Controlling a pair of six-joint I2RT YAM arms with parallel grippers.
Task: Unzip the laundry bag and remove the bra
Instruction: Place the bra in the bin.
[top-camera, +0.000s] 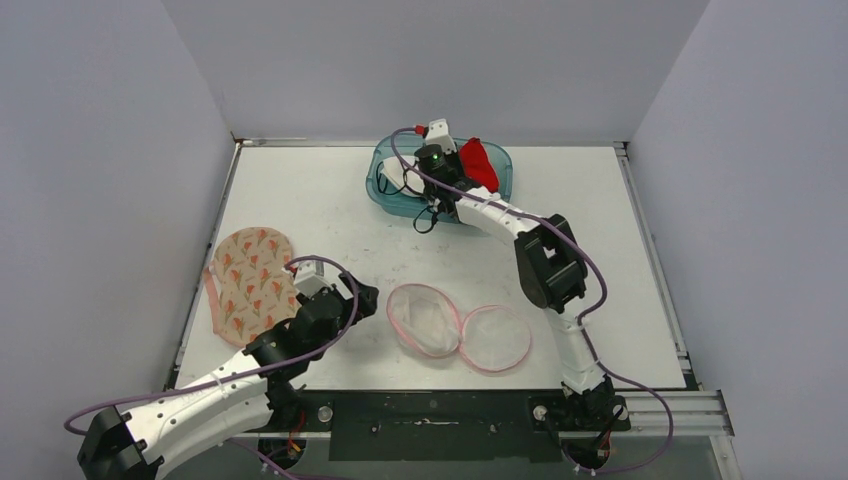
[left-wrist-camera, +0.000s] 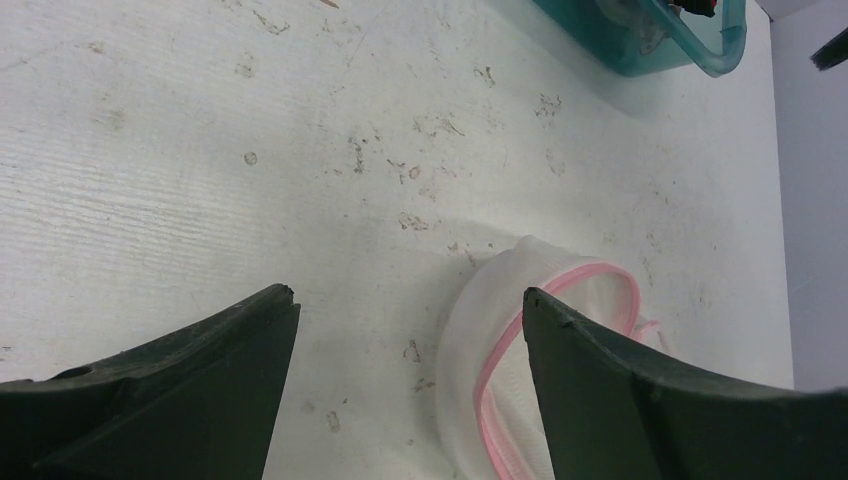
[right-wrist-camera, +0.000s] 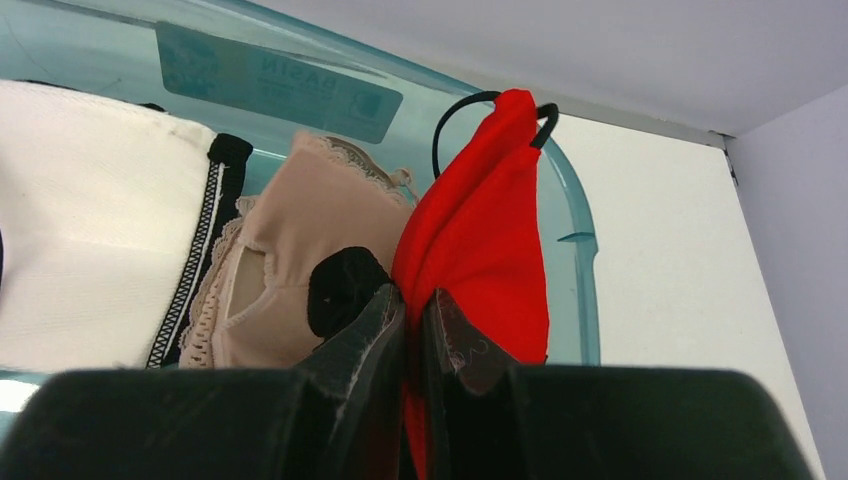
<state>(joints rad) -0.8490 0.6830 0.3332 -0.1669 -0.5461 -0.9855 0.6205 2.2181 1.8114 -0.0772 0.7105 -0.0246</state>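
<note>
Hanging at the upper centre of the overhead view, the red bra (right-wrist-camera: 480, 250) is being pinched in the clenched right gripper (right-wrist-camera: 412, 310), its fabric trapped between the two fingers. It is dangling over the far right end of the teal basin (top-camera: 385, 192). A beige lace garment (right-wrist-camera: 300, 230) and a white garment with black trim (right-wrist-camera: 90, 250) are lying inside that basin, to the left of the bra in the wrist view.

The laundry bag (top-camera: 460, 325) is lying unzipped at lower centre of the table (top-camera: 330, 190), its two pink-rimmed mesh halves spread side by side, well apart from the basin. The left gripper (left-wrist-camera: 408, 297) is hovering just beside the bag's left half with its jaws spread wide and gripping nothing. A floral fabric piece (top-camera: 250, 280) is lying at the left edge.
</note>
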